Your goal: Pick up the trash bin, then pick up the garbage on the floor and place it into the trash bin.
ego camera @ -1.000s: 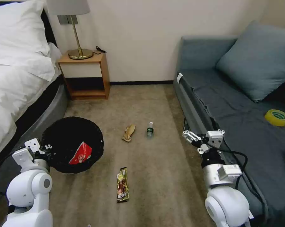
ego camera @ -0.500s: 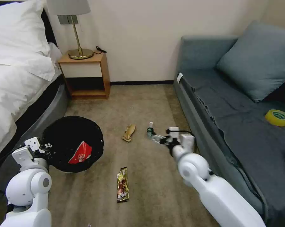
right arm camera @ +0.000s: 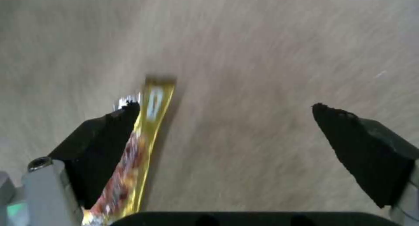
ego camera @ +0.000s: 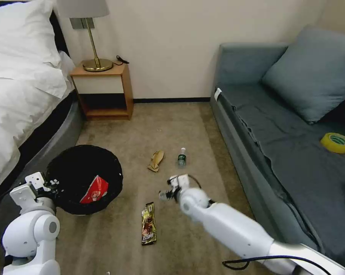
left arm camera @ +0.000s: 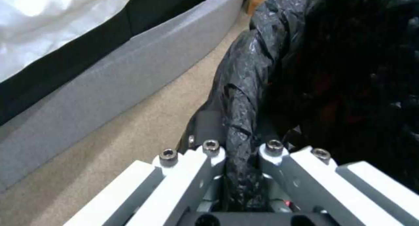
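On the carpet between the bed and the sofa, the trash bin (ego camera: pixel 84 179) sits at about eight o'clock in the head view, its black bag rim pinched firmly between the fingers of the left gripper (left arm camera: pixel 240 154), which is closed on that liner edge. Inside it lies the red-and-white snack wrapper (ego camera: pixel 94 190), so by my reading one of the four pieces is already dealt with and the bin is in hand.

Three pieces are left on the floor. The brown-gold candy wrapper (ego camera: pixel 148 224) lies at roughly six o'clock, just below centre. The tan paper scrap (ego camera: pixel 156 160) and the small clear bottle (ego camera: pixel 182 157) lie side by side near the middle, the bottle toward three o'clock of the scrap.

The right gripper (ego camera: pixel 165 194) hangs above the carpet near the upper end of the candy wrapper, at about one o'clock from it. Its jaws stand wide apart and hold nothing; in the right wrist view the wrapper runs beside one dark fingertip (right arm camera: pixel 116 134), not between the two. I judge the task roughly a quarter done on the litter.
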